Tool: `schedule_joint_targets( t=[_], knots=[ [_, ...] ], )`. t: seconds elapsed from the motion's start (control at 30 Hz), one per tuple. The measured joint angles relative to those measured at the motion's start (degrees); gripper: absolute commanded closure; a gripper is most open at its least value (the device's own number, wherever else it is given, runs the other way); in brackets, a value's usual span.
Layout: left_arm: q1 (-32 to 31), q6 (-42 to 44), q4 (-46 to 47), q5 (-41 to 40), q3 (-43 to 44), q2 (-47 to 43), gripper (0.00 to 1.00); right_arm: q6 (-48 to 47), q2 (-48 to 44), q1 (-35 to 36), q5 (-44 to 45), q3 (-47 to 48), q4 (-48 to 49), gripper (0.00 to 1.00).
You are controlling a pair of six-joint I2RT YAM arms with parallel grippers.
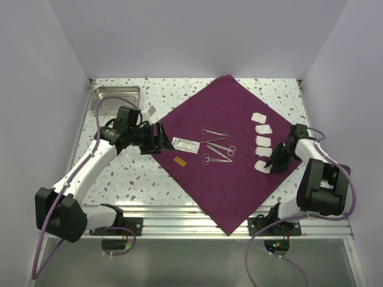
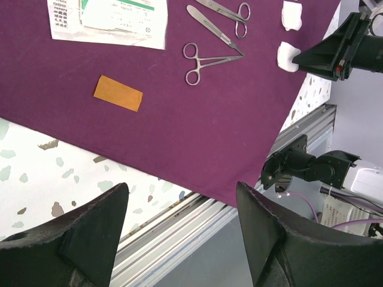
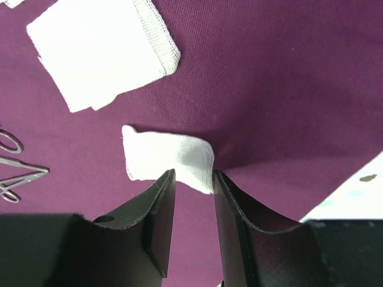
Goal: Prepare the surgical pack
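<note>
The surgical pack is a deep purple cloth point(image 1: 233, 185) spread as a square sheet, corner toward me; it also shows in the left wrist view point(image 2: 179, 125) and the right wrist view point(image 3: 287, 89). My left gripper point(image 1: 161, 139) is open and empty above the cloth's left corner point(image 2: 182, 194). My right gripper point(image 1: 270, 165) is down on the cloth's right side, its jaws still part open at the edge of a white gauze pad point(image 3: 161, 155), the nearest of a row of gauze pads point(image 1: 262, 128).
On the cloth lie metal forceps and scissors point(image 1: 216, 149), a white paper packet point(image 1: 185, 144) and an orange strip point(image 1: 179, 161). A steel tray point(image 1: 114, 94) sits at the back left. The table's front rail point(image 1: 179, 218) runs under the cloth's near corner.
</note>
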Motion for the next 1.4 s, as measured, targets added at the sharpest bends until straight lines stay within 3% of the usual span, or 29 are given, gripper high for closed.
schedule_joint_targets(
  t=[0.17, 0.6, 0.63, 0.9, 1.1, 1.4],
  knots=[
    [0.11, 0.44, 0.44, 0.81, -0.50, 0.61, 0.24, -0.39, -0.59, 0.00, 0.22, 0.00, -0.31, 0.69],
    [0.44, 1.66, 0.39, 1.49, -0.96, 0.92, 0.24, -1.03, 1.81, 0.00, 0.83, 0.07, 0.00, 0.68],
    [0.46, 1.66, 0.39, 1.49, -1.07, 0.92, 0.24, -1.05, 1.81, 0.00, 0.81, 0.07, 0.00, 0.75],
    [0.98, 1.68, 0.37, 1.64, -1.70, 0.92, 0.24, -1.53, 1.79, 0.00, 0.79, 0.48, -0.13, 1.00],
    [1.55, 1.92, 0.90, 1.70, -4.15, 0.02, 0.24, -1.29, 0.48, 0.00, 0.17, 1.09, -0.20, 1.00],
    [1.62, 3.37, 3.74, 2.05, -12.22, -1.95, 0.24, -3.39, -3.54, 0.13, -8.09, 7.52, -0.70, 1.00]
  ],
)
